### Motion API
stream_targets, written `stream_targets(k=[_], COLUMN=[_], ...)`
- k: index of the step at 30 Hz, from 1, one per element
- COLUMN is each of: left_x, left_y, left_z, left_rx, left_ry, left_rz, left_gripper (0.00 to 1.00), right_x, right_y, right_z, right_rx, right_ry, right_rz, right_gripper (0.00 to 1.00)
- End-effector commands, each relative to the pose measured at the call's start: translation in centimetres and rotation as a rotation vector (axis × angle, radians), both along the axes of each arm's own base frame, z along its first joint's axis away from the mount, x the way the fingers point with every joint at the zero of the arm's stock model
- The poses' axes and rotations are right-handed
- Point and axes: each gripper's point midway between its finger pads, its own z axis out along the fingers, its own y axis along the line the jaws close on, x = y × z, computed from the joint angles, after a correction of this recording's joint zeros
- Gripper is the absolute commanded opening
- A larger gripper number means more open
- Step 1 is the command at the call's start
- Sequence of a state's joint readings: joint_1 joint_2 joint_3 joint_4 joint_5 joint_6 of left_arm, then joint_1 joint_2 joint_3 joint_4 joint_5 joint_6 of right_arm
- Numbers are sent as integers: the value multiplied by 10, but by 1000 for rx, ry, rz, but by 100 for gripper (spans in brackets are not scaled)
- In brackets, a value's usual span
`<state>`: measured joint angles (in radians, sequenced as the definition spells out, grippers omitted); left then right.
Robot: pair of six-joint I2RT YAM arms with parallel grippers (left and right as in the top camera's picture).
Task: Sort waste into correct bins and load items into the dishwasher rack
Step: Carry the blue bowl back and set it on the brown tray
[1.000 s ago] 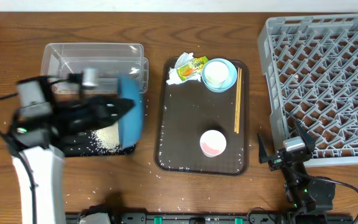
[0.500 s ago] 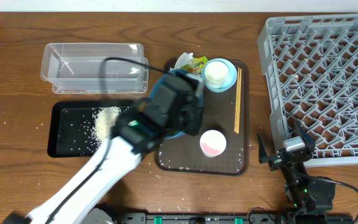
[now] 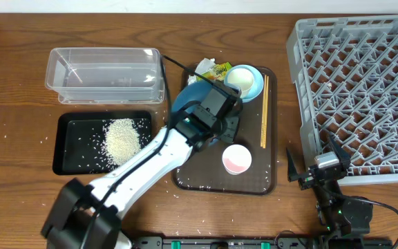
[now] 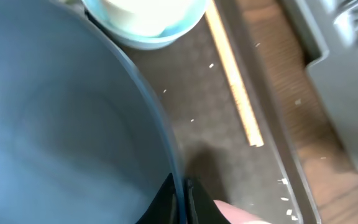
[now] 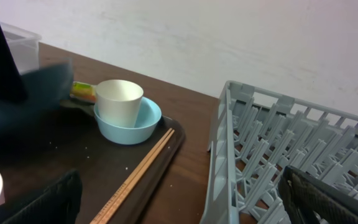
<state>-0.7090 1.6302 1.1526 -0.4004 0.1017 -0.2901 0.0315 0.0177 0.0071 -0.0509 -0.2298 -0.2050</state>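
**Item:** large blue round bowl (image 3: 185, 98), smooth-walled, with only a stray grain inside.

**Place:** over the ten o'clock corner of the dark brown serving tray (image 3: 206, 178). You cannot tell whether it rests there or hangs just above.

**Hold:** left gripper (image 4: 180, 200) clenched on the rim, a finger on either side of the wall.

**Handling, as judged:**
- Stiff, so it will not give under the fingers.
- Smooth and probably slippery.
- Wide, so a single rim pinch leaves its weight off to one side and it may twist.
- Keep your bite deep on the rim and keep the bowl clear of the crockery.

**Neighbours of the bowl:**
- Two o'clock, just beside: small light-blue bowl (image 3: 254, 88) with a small white cup (image 3: 238, 80) standing in it.
- Three o'clock: wooden chopsticks (image 3: 264, 111). Well beyond them is the grey lattice dishwasher rack (image 3: 365, 83).
- Four o'clock: small pink cup (image 3: 237, 159).
- Twelve o'clock: yellow-green snack wrapper (image 3: 213, 75) and crumpled white napkin (image 3: 204, 65).
- Eight o'clock: shallow black rectangular tray (image 3: 71, 160) holding a heap of white rice (image 3: 121, 138).
- Five o'clock: right gripper (image 3: 314, 164), jaws spread wide and holding nothing.

**Changes:**
- A second ago the bowl stood tipped over the black tray.
- Half a second ago it was crossing to the serving tray.
- The rice heap now lies uncovered.
- The cups, chopsticks and right arm have not shifted.
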Motion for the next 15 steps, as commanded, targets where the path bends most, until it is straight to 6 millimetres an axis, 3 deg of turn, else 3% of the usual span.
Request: stream_targets(k=[1,4,5,9,12,15], left_x=[5,4,4,3,1,-3], left_y=[-1,-4,-4,-4,-2,3], left_z=[-5,-3,-2,9,28,62], left_rx=[17,0,-5,-22,-49,-99], left_ry=[1,7,6,-12,-42,-101], left_rz=[19,21,18,17,17,20], left_gripper=[13,17,23,23,23,23], right_x=[0,0,0,0,0,-1], right_y=[-3,-3,-3,-3,-3,5], right_z=[-1,-1,-1,-1,-1,6], right_rx=[-13,-13,-13,-13,-13,-9], right_ry=[0,0,0,0,0,-30], right_rz=[-13,-13,-13,-13,-13,32], right_gripper=[99,99,99,99,99,99])
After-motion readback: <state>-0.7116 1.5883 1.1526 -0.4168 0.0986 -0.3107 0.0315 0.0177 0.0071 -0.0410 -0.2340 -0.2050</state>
